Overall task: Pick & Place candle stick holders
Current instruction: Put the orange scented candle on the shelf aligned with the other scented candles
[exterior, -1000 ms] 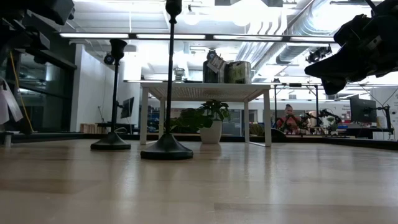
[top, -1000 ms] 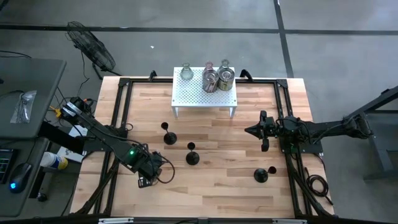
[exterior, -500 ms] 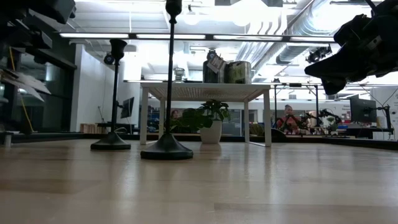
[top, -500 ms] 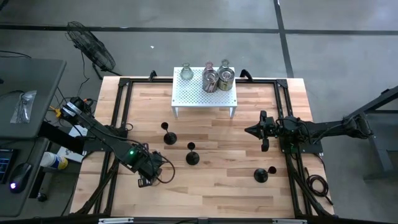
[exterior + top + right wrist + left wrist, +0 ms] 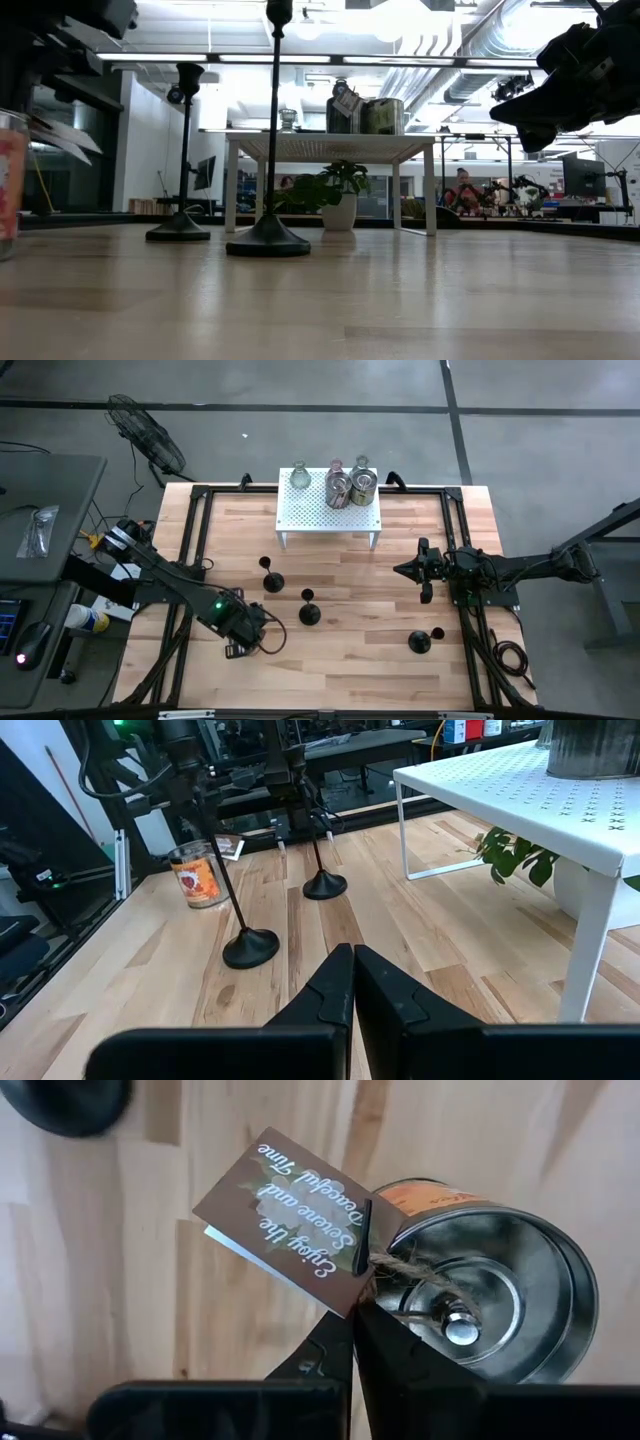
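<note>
High view: left gripper [image 5: 243,632] low over the near-left part of the table [image 5: 350,660], right gripper [image 5: 408,569] hovering at the right side, well clear of everything. The holder under the left arm is hidden from above — the left wrist view shows it: a silvery tin holder [image 5: 490,1295] with an orange label band, twine and a brown paper tag [image 5: 290,1215] tied round the knob in the middle of its top. The left fingers [image 5: 345,1345] are pressed together with the twine and tag corner right at their tips; whether they pinch the twine or just touch it I cannot tell. The tin sits just past the fingertips, standing on the wood.

Right wrist view gives the side look: same orange-banded tin [image 5: 198,875] upright under the left arm, two black holders [image 5: 250,946] between it and the white rack [image 5: 520,805]. Right fingers [image 5: 350,985] closed on nothing.

Low view catches only the tin's edge at the far left of the picture, plus the two black stems.

High view alone shows a third black holder [image 5: 419,642] near the right edge with a small dark piece beside it, and five glass or silvery holders [image 5: 352,488] on the rack.
</note>
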Robot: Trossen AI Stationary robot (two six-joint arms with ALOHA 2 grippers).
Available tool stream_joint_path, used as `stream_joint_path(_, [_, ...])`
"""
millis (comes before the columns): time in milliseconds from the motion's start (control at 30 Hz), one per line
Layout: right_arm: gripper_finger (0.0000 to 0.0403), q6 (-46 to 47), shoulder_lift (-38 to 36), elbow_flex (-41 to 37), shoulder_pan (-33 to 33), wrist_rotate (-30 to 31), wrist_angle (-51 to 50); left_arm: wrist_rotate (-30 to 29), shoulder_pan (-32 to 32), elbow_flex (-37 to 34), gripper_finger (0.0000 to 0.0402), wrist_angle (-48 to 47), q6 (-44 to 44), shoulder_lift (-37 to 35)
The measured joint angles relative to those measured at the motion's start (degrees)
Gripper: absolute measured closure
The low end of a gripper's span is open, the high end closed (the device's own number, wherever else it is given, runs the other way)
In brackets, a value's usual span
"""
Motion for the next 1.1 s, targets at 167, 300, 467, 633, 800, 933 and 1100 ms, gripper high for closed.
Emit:
stream_joint_path(167, [0.0398,0.01,0.00,-0.01,0.00,0.00,-0.02,-0.73,1.71,2.15,0.0401,-0.88,2.81,0.21])
stream_joint_path(300, [0.0398,0.01,0.02,0.00,0.00,0.00,0.00,0.46,3.34,2.27,0.0401,-0.90,4.00,0.15])
stream_joint_path(467, [0.0398,0.01,0.02,0.00,0.00,-0.01,-0.02,1.40,4.32,2.38,0.0401,-0.56,5.33,0.08])
stream_joint_path(633, [0.0398,0.01,0.02,-0.01,0.00,-0.01,0.00,2.70,4.27,2.46,0.0401,-1.01,5.60,0.01])
stream_joint_path(800, [0.0398,0.01,0.00,-0.01,0.00,-0.01,0.00,2.94,4.14,3.88,0.0401,-3.52,5.47,-0.03])
stream_joint_path(933, [0.0398,-0.01,0.02,-0.01,0.00,-0.01,0.00,1.95,4.14,6.40,0.0401,-7.18,5.47,-0.09])
stream_joint_path(1100, [0.0398,0.01,0.02,-0.01,0.00,-0.01,0.00,1.79,4.14,8.46,0.0401,-10.07,5.78,-1.13])
